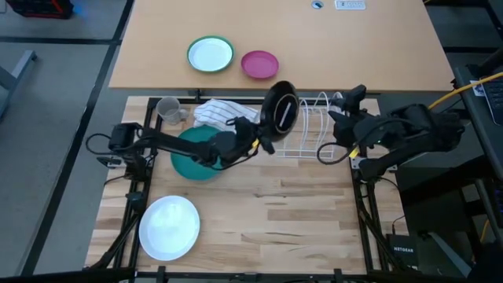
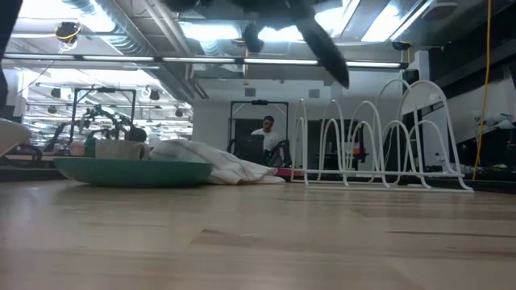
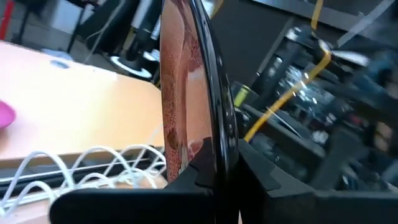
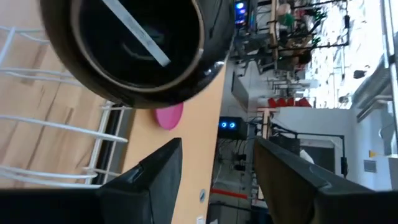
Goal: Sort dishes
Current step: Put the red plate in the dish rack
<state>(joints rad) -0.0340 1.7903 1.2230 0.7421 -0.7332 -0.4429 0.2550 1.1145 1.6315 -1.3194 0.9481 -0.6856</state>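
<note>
Here my left gripper [image 1: 263, 141] clamps the red-brown plate [image 1: 280, 110] on edge above the wire rack [image 1: 314, 130]; next I judge holding it up while the right gripper comes in towards it. Right gripper [image 1: 342, 118], fingers apart, waits beside.

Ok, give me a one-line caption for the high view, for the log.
Left gripper holds the red-brown plate on edge above the white wire rack; right gripper open beside it.

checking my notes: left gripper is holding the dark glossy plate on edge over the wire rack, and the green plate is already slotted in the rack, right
Not quite. The left gripper does hold the dark glossy plate on edge at the wire rack, but the green plate is not in the rack: the high view shows it lying flat on the table, left of it.
</note>
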